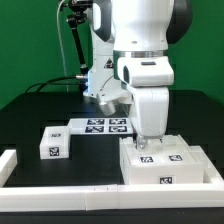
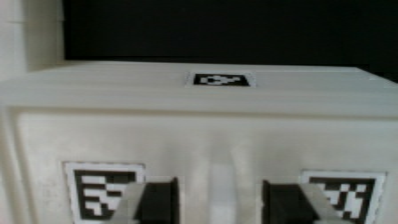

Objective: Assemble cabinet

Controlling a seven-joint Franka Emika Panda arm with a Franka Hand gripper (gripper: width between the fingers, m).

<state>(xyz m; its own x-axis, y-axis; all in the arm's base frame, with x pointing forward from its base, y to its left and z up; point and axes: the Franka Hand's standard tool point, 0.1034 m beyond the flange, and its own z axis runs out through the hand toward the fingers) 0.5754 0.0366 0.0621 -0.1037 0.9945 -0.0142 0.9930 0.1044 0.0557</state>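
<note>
The cabinet (image 1: 172, 166) is a large white box with tagged panels, lying at the front on the exterior view's right. My gripper (image 1: 148, 141) has come straight down onto its top near the far edge. In the wrist view the cabinet (image 2: 178, 120) fills the frame, with one tag further off and two tags close by. My gripper (image 2: 222, 203) has its two dark fingers (image 2: 169, 203) on either side of a white rib between the two near tags, and the jaws are opening around it.
A small white tagged block (image 1: 52, 145) lies at the exterior view's left. The marker board (image 1: 105, 125) lies flat behind the cabinet. White border rails (image 1: 60, 196) run along the front and the left. The table is black.
</note>
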